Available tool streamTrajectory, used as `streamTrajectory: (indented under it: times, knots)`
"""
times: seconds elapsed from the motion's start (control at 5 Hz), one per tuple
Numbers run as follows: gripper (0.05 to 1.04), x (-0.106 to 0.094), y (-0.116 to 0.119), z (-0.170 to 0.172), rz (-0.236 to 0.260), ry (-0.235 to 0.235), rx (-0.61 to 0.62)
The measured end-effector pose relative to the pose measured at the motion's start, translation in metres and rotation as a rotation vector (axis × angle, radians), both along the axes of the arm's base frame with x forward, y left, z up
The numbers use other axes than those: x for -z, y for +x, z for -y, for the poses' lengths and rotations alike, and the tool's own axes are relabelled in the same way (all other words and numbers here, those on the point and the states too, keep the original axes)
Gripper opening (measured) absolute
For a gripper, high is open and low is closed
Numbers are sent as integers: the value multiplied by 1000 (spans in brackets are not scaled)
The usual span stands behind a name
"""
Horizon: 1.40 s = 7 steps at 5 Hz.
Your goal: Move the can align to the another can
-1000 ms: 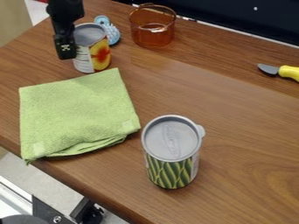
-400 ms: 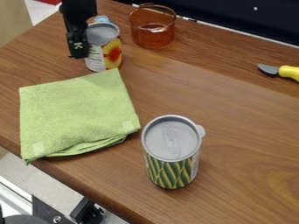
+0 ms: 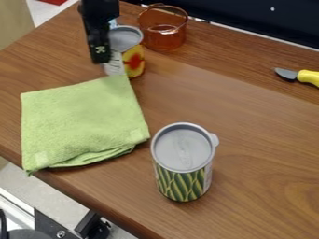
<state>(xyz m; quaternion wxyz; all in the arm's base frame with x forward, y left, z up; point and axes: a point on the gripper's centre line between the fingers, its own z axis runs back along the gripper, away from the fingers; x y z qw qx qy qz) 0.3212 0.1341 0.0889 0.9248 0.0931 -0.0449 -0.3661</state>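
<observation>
We logged: one red-and-yellow can (image 3: 133, 60), upright, just right of the black gripper (image 3: 101, 57) in view; whether that was open, we couldn't tell. Green-patterned can (image 3: 183, 183) stood well apart, lower right.

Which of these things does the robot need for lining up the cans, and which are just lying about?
For the job:
- yellow-and-red can, beside the cloth
- green-striped can, nearer the camera

Just lying about:
- cloth
- orange pot
- knife
- blue thing, mostly hidden
</observation>
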Motion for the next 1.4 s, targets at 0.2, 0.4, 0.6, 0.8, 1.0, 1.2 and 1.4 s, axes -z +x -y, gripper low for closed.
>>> streamTrajectory:
  times: [0.2,0.4,0.6,0.8,1.0,1.2,1.4]
  knots:
    - [997,-4,10,11,35,-4,-19]
    - [997,-4,15,23,43,-15,-4]
    - [997,2,14,40,24,-18,11]
    - [997,-2,7,53,36,-5,39]
    - [997,-1,2,62,38,-3,49]
    - [997,-3,0,74,10,-14,37]
    - [997,-2,4,88,19,-9,50]
